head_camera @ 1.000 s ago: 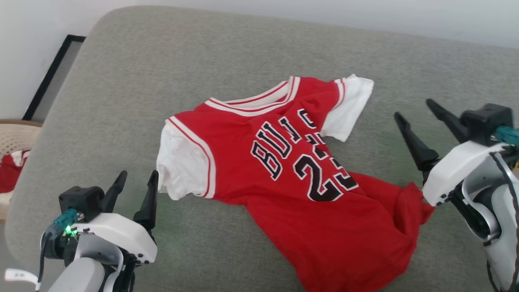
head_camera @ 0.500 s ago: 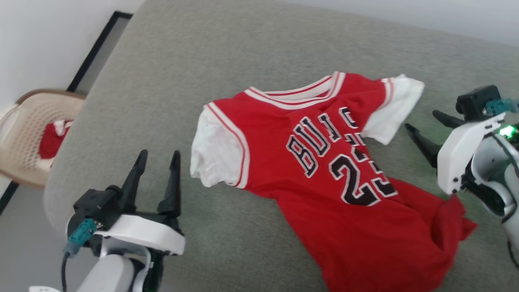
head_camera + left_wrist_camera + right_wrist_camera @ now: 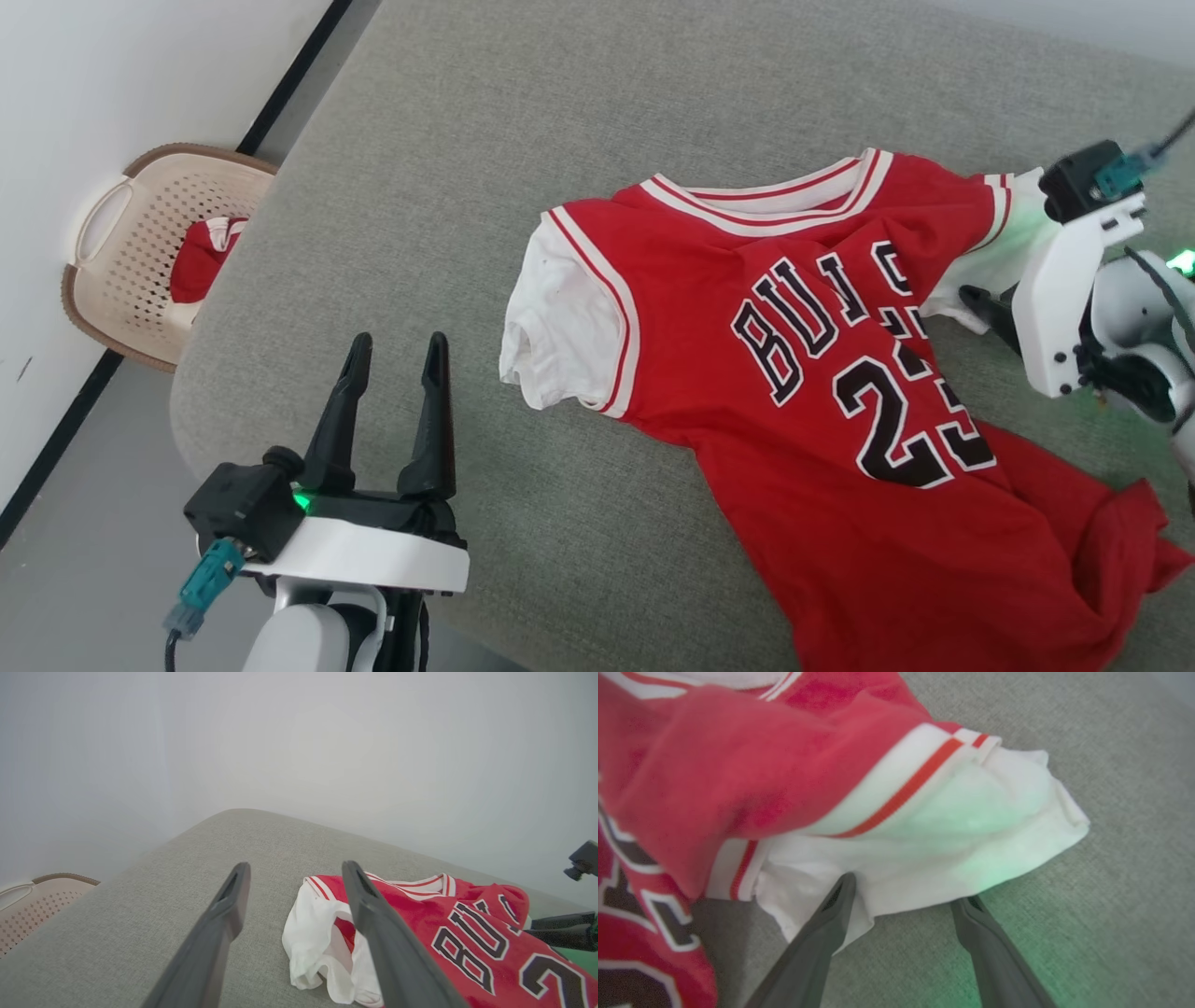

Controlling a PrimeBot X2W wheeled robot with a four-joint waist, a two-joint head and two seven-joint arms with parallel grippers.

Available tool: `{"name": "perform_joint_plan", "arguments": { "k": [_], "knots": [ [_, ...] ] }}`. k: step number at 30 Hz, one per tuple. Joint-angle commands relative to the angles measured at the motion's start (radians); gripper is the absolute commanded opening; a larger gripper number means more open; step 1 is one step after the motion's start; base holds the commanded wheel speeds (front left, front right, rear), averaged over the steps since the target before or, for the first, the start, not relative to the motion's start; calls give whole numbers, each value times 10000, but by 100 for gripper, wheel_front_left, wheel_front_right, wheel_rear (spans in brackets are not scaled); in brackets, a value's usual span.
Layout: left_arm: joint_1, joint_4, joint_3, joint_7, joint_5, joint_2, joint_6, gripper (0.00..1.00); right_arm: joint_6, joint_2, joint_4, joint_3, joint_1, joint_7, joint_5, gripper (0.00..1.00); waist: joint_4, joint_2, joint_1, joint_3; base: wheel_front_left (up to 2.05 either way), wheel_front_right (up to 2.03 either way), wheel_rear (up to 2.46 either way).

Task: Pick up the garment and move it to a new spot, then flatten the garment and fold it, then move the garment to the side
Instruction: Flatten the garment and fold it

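The right claw (image 3: 906, 889) had closed in on the white sleeve (image 3: 971, 826) at right, jaws wide; the garment (image 3: 709, 308) lay rumpled on the grey cushion (image 3: 467, 140), centre-right, the left claw (image 3: 399, 340) wide at lower left.

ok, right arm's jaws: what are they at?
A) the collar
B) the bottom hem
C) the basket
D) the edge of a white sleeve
D: in the right wrist view the right gripper stands with its jaws open at the edge of the garment's white sleeve, not closed on it.
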Motion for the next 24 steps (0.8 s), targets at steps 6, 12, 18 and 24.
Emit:
{"name": "perform_joint_plan", "arguments": {
  "k": [6, 12, 18, 24],
  "knots": [
    [154, 234, 558, -48, 314, -271, -395, 100, -1, 75, 916, 1066, 1, 856, 126, 0, 2, -1, 0, -20, 0, 0, 0],
    [263, 444, 930, -47, 353, -309, -547, 100, -26, -520, 721, 1117, -470, 703, 616, 0, -236, -1, 0, -229, 0, 0, 0],
    [461, 463, 1414, -48, 378, -304, -584, 100, -7, -1173, 24, 956, -608, 578, 1130, 0, -617, -1, 0, -493, 0, 0, 0],
    [636, 505, 1934, -48, 611, -301, -674, 100, -4, -1963, -476, 540, -201, 627, 1486, 0, -1019, -1, 0, -777, 0, 0, 0]
  ]
}}
